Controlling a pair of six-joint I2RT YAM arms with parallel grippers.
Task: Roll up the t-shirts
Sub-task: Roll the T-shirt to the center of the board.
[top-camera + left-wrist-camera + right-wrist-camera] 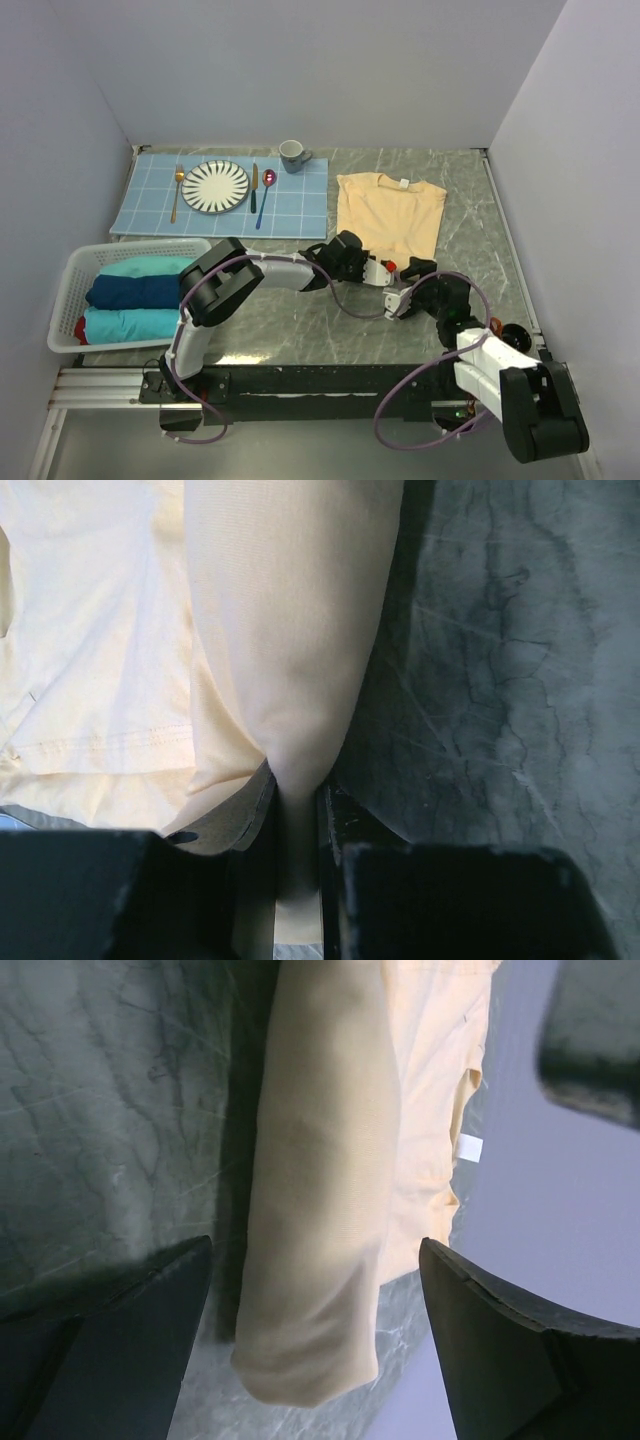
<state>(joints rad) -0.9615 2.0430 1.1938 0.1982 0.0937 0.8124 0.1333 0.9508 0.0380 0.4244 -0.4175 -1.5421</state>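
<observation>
- Shirt (pixel 390 212), pale yellow, is lying on the grey table (pixel 280 335), its near edge curled into a roll (pixel 320 1210).
- Left tool (pixel 296 825) is pinching one end of that roll, cloth squeezed between its fingers.
- Right tool (pixel 315 1250) is straddling the other end, fingers spread wide and not gripping.
- Folded clothes (pixel 135 292) are sitting in the white basket (pixel 70 275) at left.

A robot test cell staged as a home: plain panels (pixel 330 70) box in the worktop (pixel 470 200), a placemat (pixel 290 208) (plate (pixel 215 186), fork (pixel 177 192), mug (pixel 293 155)) at its far-left corner, a laundry basket (pixel 70 275) at its left edge.
</observation>
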